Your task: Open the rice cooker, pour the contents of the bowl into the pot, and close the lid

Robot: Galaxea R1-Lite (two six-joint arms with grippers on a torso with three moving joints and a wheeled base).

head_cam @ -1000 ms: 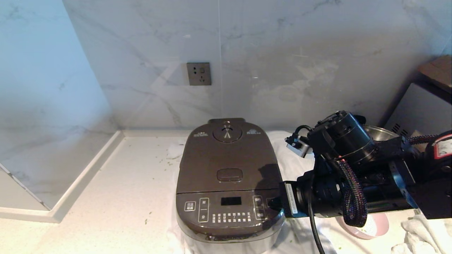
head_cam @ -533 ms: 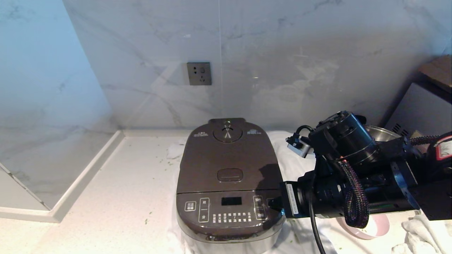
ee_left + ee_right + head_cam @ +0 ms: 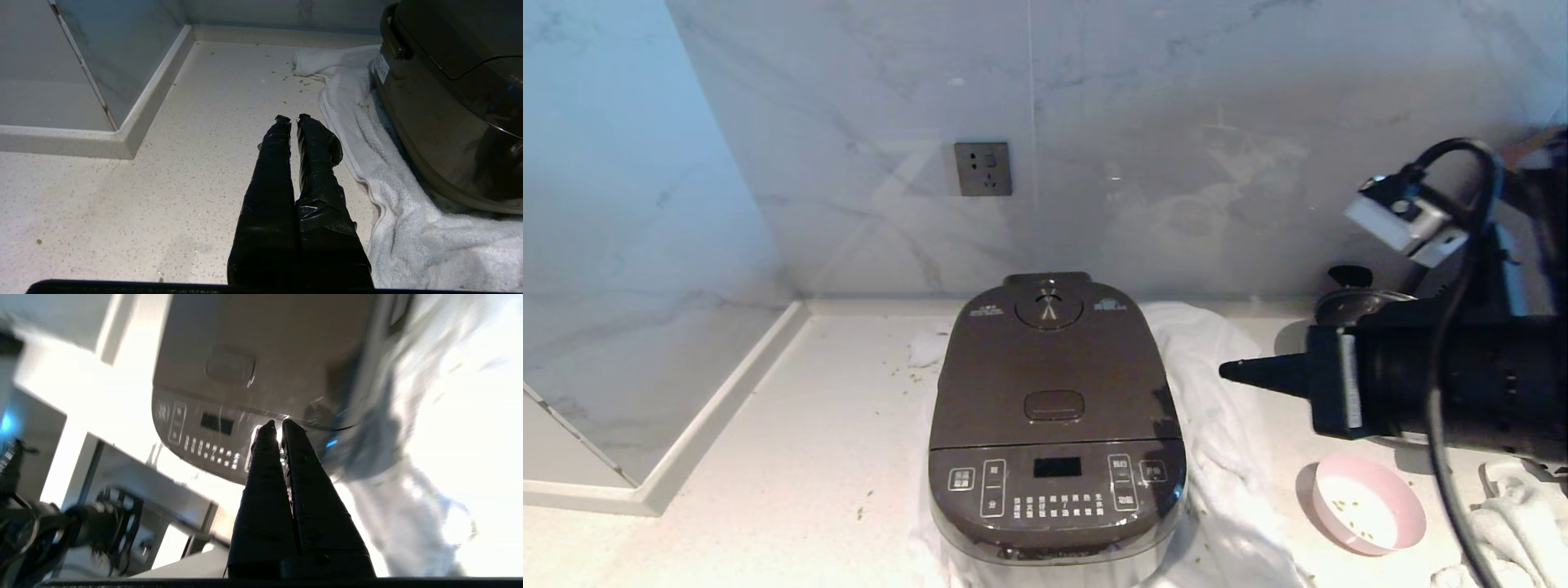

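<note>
Rice cooker [image 3: 1055, 425]: sitting on a white towel [image 3: 1225, 457], lid [image 3: 1049, 367] down
Bowl [image 3: 1368, 505]: on the counter right of it, few green bits inside
Right gripper [image 3: 1227, 371]: fingers pinched together, empty, hovering off the cooker's right side
Left gripper [image 3: 291, 119]: clenched, empty, low over the counter

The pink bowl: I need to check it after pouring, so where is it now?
In the head view the bowl stands on the counter at the robot's right, right of the white towel under the rice cooker, below the right gripper.

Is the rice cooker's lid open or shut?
Shut. The lid lies flat on the rice cooker, its top showing, with nothing of the inside visible.
</note>
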